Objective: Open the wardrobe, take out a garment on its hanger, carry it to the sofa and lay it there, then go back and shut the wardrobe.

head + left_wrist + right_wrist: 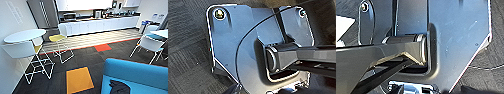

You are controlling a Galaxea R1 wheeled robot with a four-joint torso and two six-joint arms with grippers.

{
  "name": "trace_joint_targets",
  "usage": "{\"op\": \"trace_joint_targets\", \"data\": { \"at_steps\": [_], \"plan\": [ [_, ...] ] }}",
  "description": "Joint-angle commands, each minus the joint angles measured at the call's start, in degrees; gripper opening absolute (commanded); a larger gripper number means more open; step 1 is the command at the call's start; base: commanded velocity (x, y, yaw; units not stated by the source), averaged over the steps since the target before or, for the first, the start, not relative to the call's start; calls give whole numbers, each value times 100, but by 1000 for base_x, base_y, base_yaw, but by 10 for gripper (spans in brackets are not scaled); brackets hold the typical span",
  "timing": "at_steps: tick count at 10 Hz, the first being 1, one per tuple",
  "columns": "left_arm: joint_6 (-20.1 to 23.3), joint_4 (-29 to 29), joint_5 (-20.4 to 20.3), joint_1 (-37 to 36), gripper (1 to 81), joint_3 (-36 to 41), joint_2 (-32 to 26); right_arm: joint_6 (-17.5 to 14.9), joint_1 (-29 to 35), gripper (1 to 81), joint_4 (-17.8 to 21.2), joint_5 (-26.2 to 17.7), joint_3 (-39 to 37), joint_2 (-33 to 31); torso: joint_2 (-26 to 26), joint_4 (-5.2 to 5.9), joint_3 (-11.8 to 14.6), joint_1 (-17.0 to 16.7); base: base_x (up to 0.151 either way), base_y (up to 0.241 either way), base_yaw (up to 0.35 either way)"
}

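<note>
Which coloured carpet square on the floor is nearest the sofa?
The orange-yellow carpet square, just left of the blue sofa. The red square lies farther off, toward the kitchen counter.

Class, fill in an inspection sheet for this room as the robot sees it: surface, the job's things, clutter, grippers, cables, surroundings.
Surface: dark carpet with an orange tile and a red tile.
Job's things: dark garment lying on the blue sofa; hanger cannot be made out.
Clutter: nothing seen on the floor.
Grippers: fingers cannot be told in either wrist view.
Cables: thin black cable across the left wrist plate.
Surroundings: round white table, yellow-seated chair, white chair with blue seat, kitchen counter.
</note>
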Motion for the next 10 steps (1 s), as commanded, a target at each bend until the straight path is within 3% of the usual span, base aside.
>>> {"op": "trace_joint_targets", "data": {
  "at_steps": [1,10],
  "plan": [
    [28,70,203,-156,811,-54,-69,-62,91,811,-42,-448,79,141,0,0,0,0,0,0,296],
    [27,140,212,-138,811,-54,-51,-62,56,811,-33,-448,79,141,0,0,0,-1,0,0,296]
  ]
}}
